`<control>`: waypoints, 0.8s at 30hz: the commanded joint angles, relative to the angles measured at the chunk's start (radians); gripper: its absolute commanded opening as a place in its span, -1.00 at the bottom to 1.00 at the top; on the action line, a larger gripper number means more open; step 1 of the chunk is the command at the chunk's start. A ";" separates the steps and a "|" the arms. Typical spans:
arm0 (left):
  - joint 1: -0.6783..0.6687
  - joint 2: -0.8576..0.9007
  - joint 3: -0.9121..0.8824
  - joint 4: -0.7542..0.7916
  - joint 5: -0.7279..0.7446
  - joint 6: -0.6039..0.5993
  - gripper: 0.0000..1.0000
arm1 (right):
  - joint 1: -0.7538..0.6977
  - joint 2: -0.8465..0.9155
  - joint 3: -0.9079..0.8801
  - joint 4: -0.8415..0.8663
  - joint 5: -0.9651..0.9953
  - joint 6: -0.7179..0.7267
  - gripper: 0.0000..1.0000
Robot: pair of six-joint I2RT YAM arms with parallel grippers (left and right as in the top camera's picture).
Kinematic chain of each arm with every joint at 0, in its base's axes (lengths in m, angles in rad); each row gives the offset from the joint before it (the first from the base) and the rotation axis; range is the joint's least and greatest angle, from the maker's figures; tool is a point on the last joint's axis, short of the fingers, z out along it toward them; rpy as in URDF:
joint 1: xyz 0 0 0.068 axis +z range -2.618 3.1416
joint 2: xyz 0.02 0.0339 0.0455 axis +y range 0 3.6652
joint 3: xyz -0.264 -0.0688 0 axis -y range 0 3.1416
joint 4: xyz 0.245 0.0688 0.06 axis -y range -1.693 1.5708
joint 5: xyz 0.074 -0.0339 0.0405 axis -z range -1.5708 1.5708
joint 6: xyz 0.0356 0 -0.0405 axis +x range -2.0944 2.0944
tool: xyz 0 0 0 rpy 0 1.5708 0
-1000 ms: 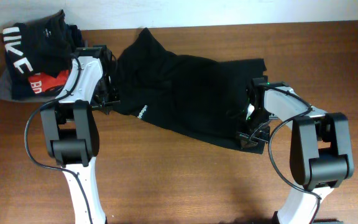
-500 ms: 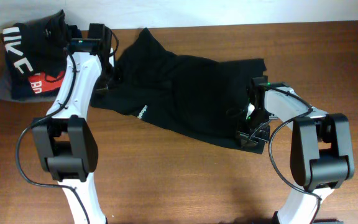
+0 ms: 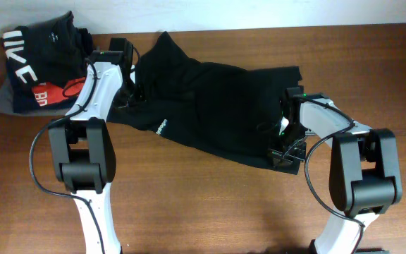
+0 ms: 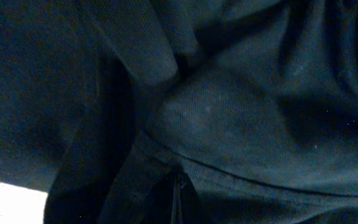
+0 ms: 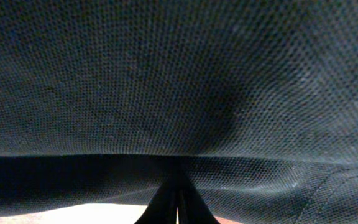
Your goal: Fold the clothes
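Note:
The black garment (image 3: 210, 106) lies spread and rumpled across the middle of the table, with small white lettering near its lower left. My left gripper (image 3: 127, 99) is at its left edge. In the left wrist view the fingers (image 4: 179, 199) are closed together amid folds of the black fabric (image 4: 229, 124). My right gripper (image 3: 285, 152) is at the garment's lower right corner. In the right wrist view its fingers (image 5: 179, 208) are closed at the hem of the fabric (image 5: 166, 74), which fills the view.
A folded dark garment with big white letters (image 3: 34, 49) lies at the back left on red (image 3: 55, 92) and grey (image 3: 2, 99) folded garments. The brown wooden table (image 3: 224, 204) runs along the front.
My left arm swung up toward the back and came part of the way back. The right arm has not moved.

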 commanded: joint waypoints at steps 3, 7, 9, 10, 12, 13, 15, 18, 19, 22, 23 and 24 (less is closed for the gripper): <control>0.013 0.058 0.000 0.006 -0.019 0.027 -0.99 | -0.014 0.028 -0.021 0.014 0.083 -0.009 -0.88; 0.029 0.075 -0.002 -0.005 -0.048 0.025 -0.99 | -0.020 0.028 -0.021 0.016 0.083 -0.008 -0.89; 0.040 0.075 -0.003 -0.014 -0.069 0.020 -0.99 | -0.034 0.028 -0.021 0.016 0.083 -0.008 -0.89; 0.045 0.075 -0.003 -0.018 -0.077 0.012 -0.99 | -0.041 0.028 -0.021 0.016 0.083 -0.008 -0.90; 0.057 0.075 -0.003 -0.030 -0.080 0.004 -0.99 | -0.059 0.028 -0.021 0.016 0.083 -0.008 -0.90; 0.063 0.075 -0.004 -0.037 -0.080 -0.002 -1.00 | -0.070 0.028 -0.021 0.018 0.083 -0.009 -0.90; 0.070 0.075 -0.004 -0.054 -0.080 -0.017 -0.99 | -0.089 0.028 -0.021 0.023 0.084 -0.009 -0.89; 0.075 0.075 -0.004 -0.096 -0.109 -0.064 -0.99 | -0.120 0.028 -0.021 0.042 0.082 -0.019 -0.91; 0.075 0.075 -0.004 -0.114 -0.127 -0.087 -0.99 | -0.130 0.028 -0.021 0.051 0.080 -0.030 -0.91; 0.071 0.075 -0.004 -0.165 -0.159 -0.141 -0.99 | -0.152 0.028 -0.021 0.068 0.080 -0.032 -0.91; 0.070 0.075 -0.004 -0.183 -0.158 -0.152 -0.99 | -0.159 0.028 -0.021 0.069 0.080 -0.032 -0.91; 0.069 0.075 -0.004 -0.200 -0.158 -0.166 -0.99 | -0.165 0.028 -0.021 0.072 0.080 -0.032 -0.91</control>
